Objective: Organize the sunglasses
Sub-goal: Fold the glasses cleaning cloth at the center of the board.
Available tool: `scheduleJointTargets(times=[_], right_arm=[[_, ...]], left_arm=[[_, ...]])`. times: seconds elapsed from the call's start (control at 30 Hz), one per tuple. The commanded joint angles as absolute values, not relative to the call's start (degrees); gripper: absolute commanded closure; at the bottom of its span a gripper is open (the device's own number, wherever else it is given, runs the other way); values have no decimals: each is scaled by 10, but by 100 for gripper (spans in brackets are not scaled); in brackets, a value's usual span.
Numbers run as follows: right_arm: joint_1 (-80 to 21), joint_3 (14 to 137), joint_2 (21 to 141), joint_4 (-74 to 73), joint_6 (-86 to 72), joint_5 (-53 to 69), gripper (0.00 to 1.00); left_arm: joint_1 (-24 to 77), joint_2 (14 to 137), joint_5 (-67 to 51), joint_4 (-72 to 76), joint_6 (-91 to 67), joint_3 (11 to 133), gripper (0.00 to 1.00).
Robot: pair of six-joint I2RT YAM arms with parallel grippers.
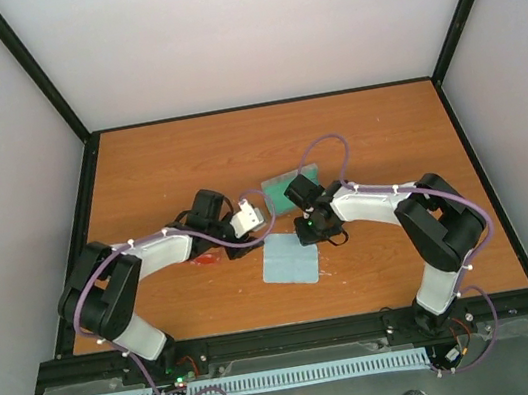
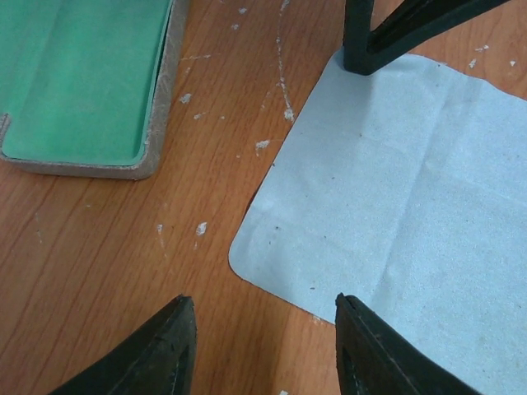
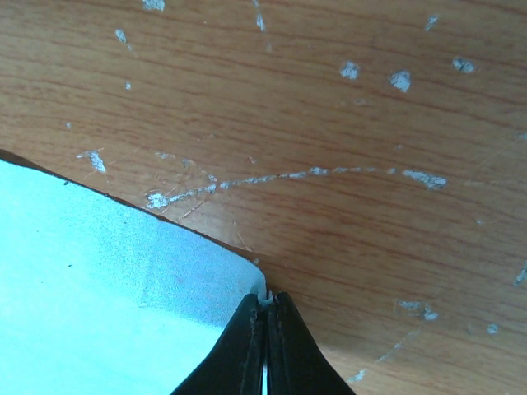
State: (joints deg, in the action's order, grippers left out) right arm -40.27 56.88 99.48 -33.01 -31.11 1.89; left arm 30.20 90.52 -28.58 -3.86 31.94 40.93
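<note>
The step in hand appears to be the handling of the light blue cloth (image 1: 290,259). Its far right corner is pinched between the pressed-together fingers of the right gripper (image 3: 265,303). Only a sliver of fabric is seen between them, so the hold is judged thin. The corner should be raised slowly and straight up, without a sideways tug, lest it slip out.

The left gripper (image 2: 262,300) is held over the cloth's left edge with its fingers spread and nothing between them. A second corner could be taken by it so that the cloth is kept flat when folded or carried.

The sunglasses (image 1: 203,259) are lying on the table (image 1: 386,137) left of the cloth, partly hidden by the left arm, and are touched by neither gripper. The open case (image 1: 291,177), green inside, is set just beyond the cloth. It should be left undisturbed, and care should be taken that the glasses are not swept by the left arm.
</note>
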Motion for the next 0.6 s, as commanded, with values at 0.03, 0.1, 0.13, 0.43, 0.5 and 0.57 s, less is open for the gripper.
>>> scheduleJointTargets(times=[0.03,0.1,0.13,0.43,0.5,0.57], right_arm=[[-408,571,995,-351,-318,3,97],[-408,572,993,-352,-319,3,97],[-408,571,991,-352,-320,3,97],[-408,568,982,-352,-322,-1,97],[-408,568,979,-353,-322,-2,97],[-408,568,977,-354,-322,-3,97]], left_arm=[[317,920,-271,-36,328,443,54],[321,928,-265,-44,324,452,55],[322,930,-263,-46,321,456,57],[346,962,-253,-59,309,476,65],[350,965,-255,-66,304,475,66],[354,967,-257,-71,302,471,66]])
